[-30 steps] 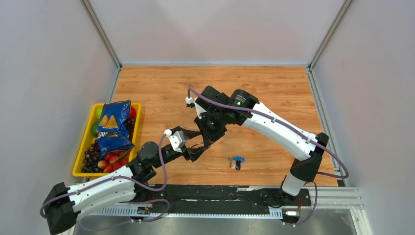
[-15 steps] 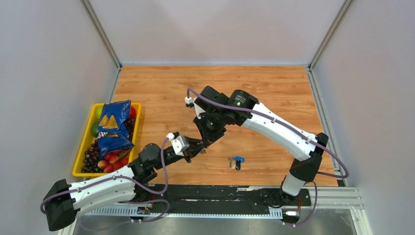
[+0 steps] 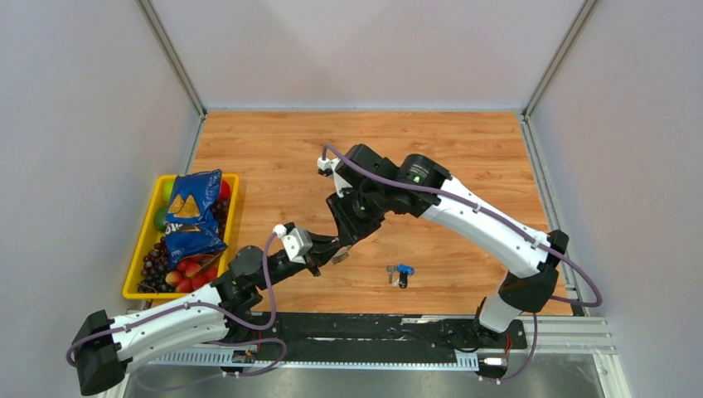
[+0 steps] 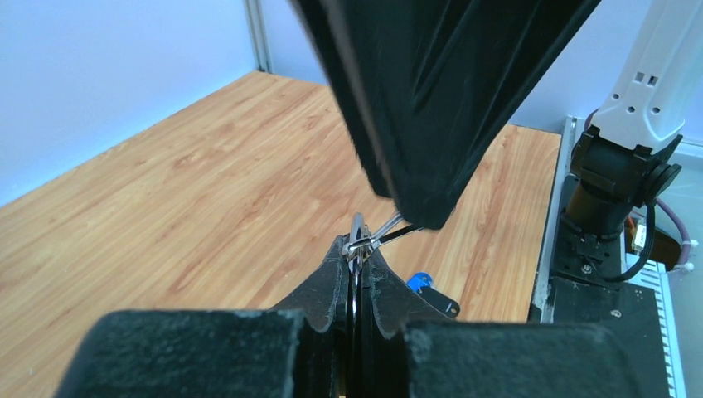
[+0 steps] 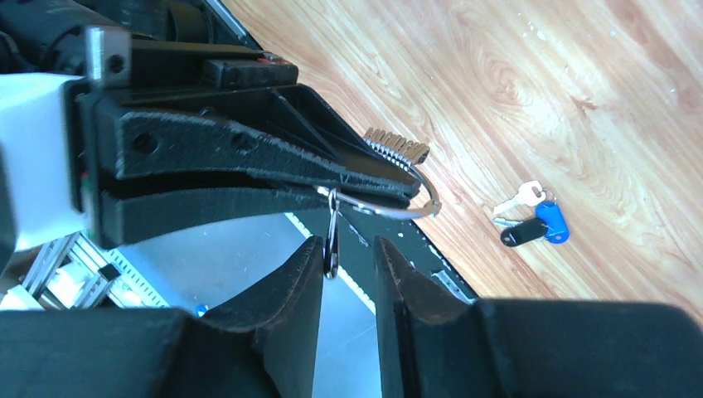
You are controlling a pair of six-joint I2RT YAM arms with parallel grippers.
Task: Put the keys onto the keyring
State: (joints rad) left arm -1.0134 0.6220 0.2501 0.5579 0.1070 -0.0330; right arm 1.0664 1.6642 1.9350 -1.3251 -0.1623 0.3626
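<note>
Lying loose on the worktop (image 3: pixel 273 149), the keys (image 3: pixel 399 272) sit at three o'clock from the keyring (image 5: pixel 410 203), thin wire, probably light and slippery, best gripped at its rim, clenched in the left pincer (image 4: pixel 356 249). Beyond, the right pincer (image 5: pixel 348 246) stands released.

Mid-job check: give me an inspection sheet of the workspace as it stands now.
Surface: wooden table, no damage seen.
Job's things: keyring held above the table, one key hanging from it; loose keys with blue, black and silver heads lie together on the table.
Clutter: yellow bin at the left with chip bags and fruit.
Grippers: left gripper shut on keyring; right gripper open beside the hanging key.
Cables: purple cables along both arms, no snag seen.
Surroundings: grey walls; nothing else seen.
</note>
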